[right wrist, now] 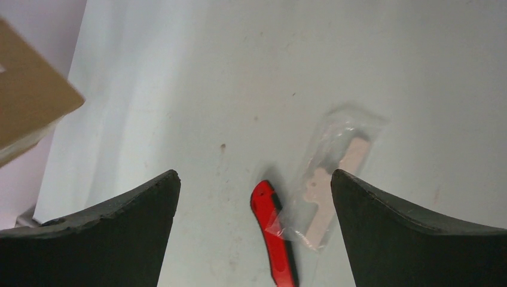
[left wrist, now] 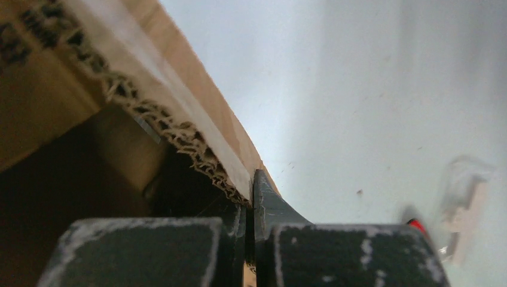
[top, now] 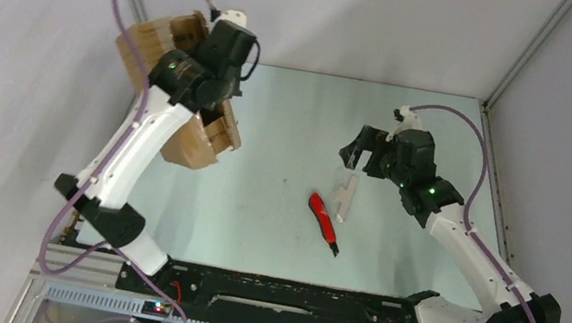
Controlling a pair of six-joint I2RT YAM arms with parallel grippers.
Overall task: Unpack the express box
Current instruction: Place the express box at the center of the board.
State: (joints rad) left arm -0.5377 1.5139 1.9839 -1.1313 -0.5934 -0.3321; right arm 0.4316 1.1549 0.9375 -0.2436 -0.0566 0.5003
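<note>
**Box pinched by its wall at 10 o'clock; right gripper spread over the loose packet**

1. Position of the box. The express box (top: 203,144) sits at the table's (top: 291,110) 10 o'clock corner in the overhead view, partly hidden behind the left arm. Its long axis runs roughly 11 to 5 o'clock. It appears tilted and raised off the surface rather than resting flat. Which way its mouth faces cannot be told.

2. Left gripper (left wrist: 253,206). The jaws are pressed together on a torn corrugated edge of the box, one finger inside the dark interior and one outside. This is the only hold on the box.

3. Right gripper (right wrist: 254,174). The jaws are fully spread and hold nothing. It hovers right of centre, well apart from the box, which lies at about 9 o'clock from it.

4. Objects under the right gripper. In the wrist view, a clear packet (right wrist: 335,179) with a pale insert and a red knife (right wrist: 276,239) lie on the table between the spread fingers. Overhead, the packet's long axis runs near 12 to 6 and the knife's 11 to 5, their near ends just beside each other.

5. Assessment. The left arm is plainly the nearer to the box and must handle it. The packet looks like the contents, so unpacking seems largely done. The right arm need only descend on the packet, across its narrow width.
</note>
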